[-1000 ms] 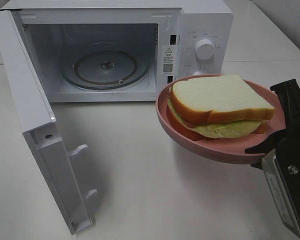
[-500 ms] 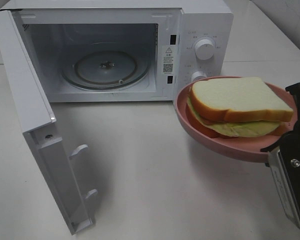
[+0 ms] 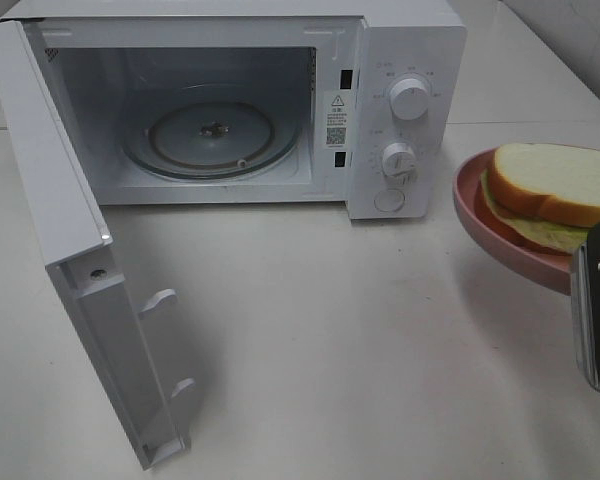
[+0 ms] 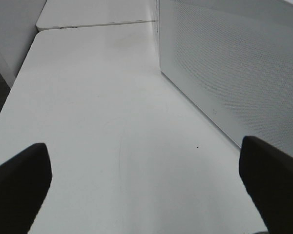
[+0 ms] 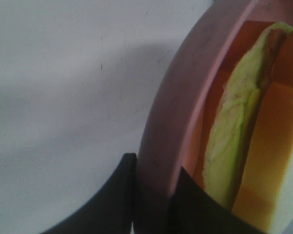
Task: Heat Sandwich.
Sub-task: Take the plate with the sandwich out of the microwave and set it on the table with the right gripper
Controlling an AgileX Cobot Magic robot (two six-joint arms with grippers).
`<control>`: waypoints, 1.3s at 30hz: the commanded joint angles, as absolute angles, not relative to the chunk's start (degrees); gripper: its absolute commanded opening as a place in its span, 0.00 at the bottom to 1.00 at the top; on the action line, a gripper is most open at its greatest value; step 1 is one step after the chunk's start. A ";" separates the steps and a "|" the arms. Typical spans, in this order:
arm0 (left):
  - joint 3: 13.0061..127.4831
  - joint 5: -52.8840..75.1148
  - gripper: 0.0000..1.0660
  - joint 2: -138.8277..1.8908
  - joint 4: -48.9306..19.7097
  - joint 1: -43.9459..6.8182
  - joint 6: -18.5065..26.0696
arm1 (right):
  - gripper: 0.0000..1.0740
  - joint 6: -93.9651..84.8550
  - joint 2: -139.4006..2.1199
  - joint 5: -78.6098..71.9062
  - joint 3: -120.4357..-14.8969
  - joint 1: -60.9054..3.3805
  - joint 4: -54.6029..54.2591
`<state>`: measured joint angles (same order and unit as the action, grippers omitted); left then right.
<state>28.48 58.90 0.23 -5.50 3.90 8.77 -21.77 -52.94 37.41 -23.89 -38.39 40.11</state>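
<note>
The sandwich (image 3: 560, 185), white bread with pale green filling, lies on a round pink plate (image 3: 500, 245) held above the table at the far right, to the right of the microwave. My right gripper (image 3: 597, 300) sits at the plate's near edge. In the right wrist view the right gripper (image 5: 155, 165) is shut on the pink plate rim (image 5: 176, 107), one finger on each side, with the sandwich (image 5: 239, 146) just beyond. My left gripper (image 4: 144, 161) stands open over bare table beside the microwave's perforated side wall (image 4: 234, 68); it does not show in the exterior view.
The white microwave (image 3: 400, 60) stands at the back. Its door (image 3: 70, 250) is swung wide open to the left. The glass turntable (image 3: 212, 135) inside carries nothing. Two knobs and a button are on its right panel.
My right gripper has carried the plate and sandwich to the right, away from the microwave's front, and they are now partly out of the exterior view. The left gripper has stayed open.
</note>
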 commanded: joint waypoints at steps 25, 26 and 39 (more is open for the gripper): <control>28.30 59.07 0.97 1.55 -5.79 3.95 8.65 | 0.02 20.11 -65.49 54.66 -27.22 -38.16 48.93; 28.30 59.07 0.97 1.55 -5.79 3.95 8.65 | 0.03 24.35 -68.18 55.18 -28.30 -38.16 49.16; 28.30 59.07 0.97 1.55 -5.79 3.95 8.65 | 0.04 47.61 -85.94 59.59 -37.24 -37.93 50.53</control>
<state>28.48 58.90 0.23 -5.50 3.90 8.77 45.44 -85.77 57.58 -36.84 -38.39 48.01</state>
